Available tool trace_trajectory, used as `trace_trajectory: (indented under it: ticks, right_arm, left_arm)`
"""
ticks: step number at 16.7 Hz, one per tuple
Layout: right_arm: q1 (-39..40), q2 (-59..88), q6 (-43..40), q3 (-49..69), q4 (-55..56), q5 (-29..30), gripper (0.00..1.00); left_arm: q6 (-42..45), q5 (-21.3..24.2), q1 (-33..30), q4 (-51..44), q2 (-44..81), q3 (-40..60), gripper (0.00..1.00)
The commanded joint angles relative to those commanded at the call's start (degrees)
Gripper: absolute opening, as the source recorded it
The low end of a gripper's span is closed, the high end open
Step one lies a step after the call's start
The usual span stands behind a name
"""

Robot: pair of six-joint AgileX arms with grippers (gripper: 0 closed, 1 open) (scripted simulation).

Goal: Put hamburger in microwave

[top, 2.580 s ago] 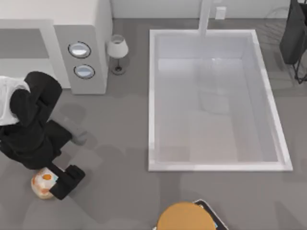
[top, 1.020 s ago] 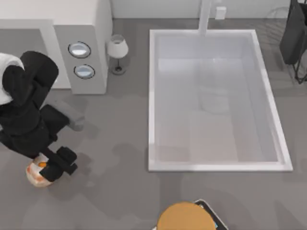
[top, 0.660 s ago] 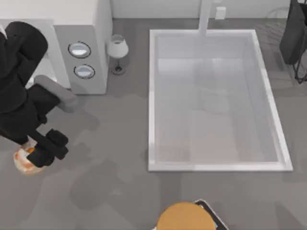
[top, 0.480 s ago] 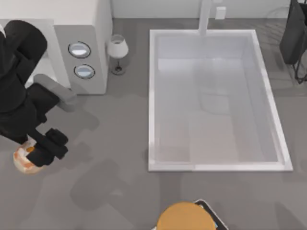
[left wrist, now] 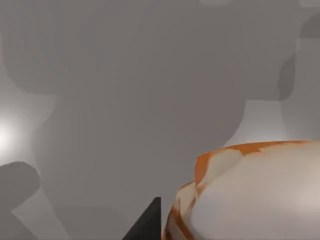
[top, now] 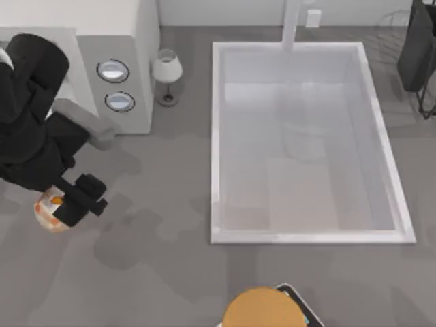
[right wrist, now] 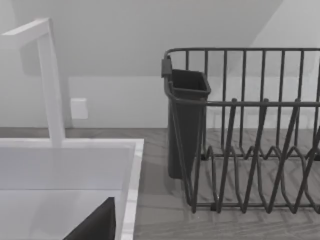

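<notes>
Hamburger [top: 49, 208] pinched in left gripper [top: 68, 206], at the table's [top: 170, 272] left side, just in front of the microwave [top: 116, 68]. Close up in left wrist view [left wrist: 260, 195]. Wine glass [top: 166, 73] beside microwave; white basin [top: 306, 54] well apart, rightward.

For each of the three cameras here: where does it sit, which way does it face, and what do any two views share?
Top view: above the table, looking down; left arm holds the hamburger in the left gripper before the microwave.
Left wrist view: on the left arm, facing the table; hamburger close, a dark finger beside it.
Right wrist view: on the right arm, facing the dish rack and basin.
Shared: hamburger in top and left wrist.
</notes>
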Motion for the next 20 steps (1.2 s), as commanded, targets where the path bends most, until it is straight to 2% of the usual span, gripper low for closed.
trace_trajectory:
  ticks: [3,10,13,17,20]
  right_arm:
    - [0.0,0.0,0.0,0.0,0.0,0.0,1.0]
    - [0.0,0.0,0.0,0.0,0.0,0.0,1.0]
    - [0.0,0.0,0.0,0.0,0.0,0.0,1.0]
    - [0.0,0.0,0.0,0.0,0.0,0.0,1.0]
    - [0.0,0.0,0.0,0.0,0.0,0.0,1.0]
  left_arm:
    - [-2.3,0.32,2.31,14.34,2.71,-3.36,0.0]
    - [-9.64,3.03,11.76,60.11,12.42,-10.22,0.0]
    - [-12.59,5.18,16.22,76.98,17.67,-12.1,0.0]
    - [-15.55,8.44,21.31,92.31,23.42,-12.99,0.0]
    - [-16.85,10.36,23.71,99.21,26.2,-12.93,0.0]
